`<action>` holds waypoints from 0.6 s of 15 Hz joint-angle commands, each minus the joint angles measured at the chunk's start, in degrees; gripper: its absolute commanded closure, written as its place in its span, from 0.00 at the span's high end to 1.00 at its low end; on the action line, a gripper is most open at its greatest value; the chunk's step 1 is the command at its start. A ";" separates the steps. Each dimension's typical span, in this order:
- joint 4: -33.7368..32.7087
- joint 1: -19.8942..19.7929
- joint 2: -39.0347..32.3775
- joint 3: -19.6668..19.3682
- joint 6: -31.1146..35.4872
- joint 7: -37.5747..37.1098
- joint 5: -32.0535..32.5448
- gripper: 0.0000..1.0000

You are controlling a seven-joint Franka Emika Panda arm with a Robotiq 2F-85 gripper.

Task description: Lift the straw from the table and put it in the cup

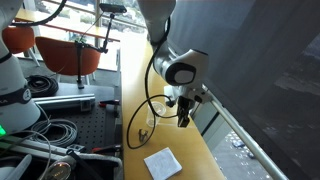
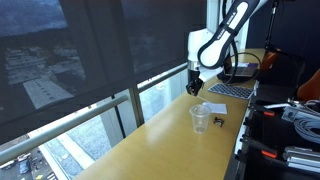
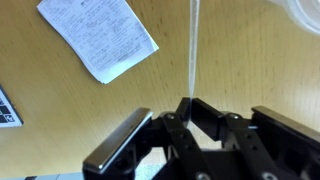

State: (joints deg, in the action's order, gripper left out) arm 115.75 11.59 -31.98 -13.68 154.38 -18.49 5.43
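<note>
while hovering near cup (image 2: 200, 118) at upper right, with white napkin (image 3: 98, 38) at upper left, clamps gripper (image 3: 186, 108) nearly shut around straw (image 3: 194, 50).

On the tabletop (image 2: 170, 145) the cup (image 2: 200, 118) stands about midway between the window-side edge and the opposite edge. A small lump (image 2: 218, 122) lies just beside it toward that opposite edge, and the napkin (image 1: 162, 162) lies near it along the tabletop's length. The straw (image 3: 193, 50) is pinched between the fingers (image 3: 212, 118) above the tabletop, nearer the window-side edge.
</note>
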 commanded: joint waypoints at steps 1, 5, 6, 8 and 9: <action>0.04 -0.96 4.46 2.25 -8.14 0.17 0.62 0.03; -1.47 -2.69 7.85 6.49 -23.75 1.72 -1.18 0.03; -1.79 -3.39 8.84 8.01 -27.92 3.11 -2.23 0.03; -3.21 -4.91 9.88 10.71 -35.90 6.11 -4.92 0.03; -4.00 -5.47 10.09 11.60 -39.16 7.18 -6.05 0.03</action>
State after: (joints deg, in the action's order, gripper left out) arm 113.50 8.92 -23.91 -5.70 124.68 -15.63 2.81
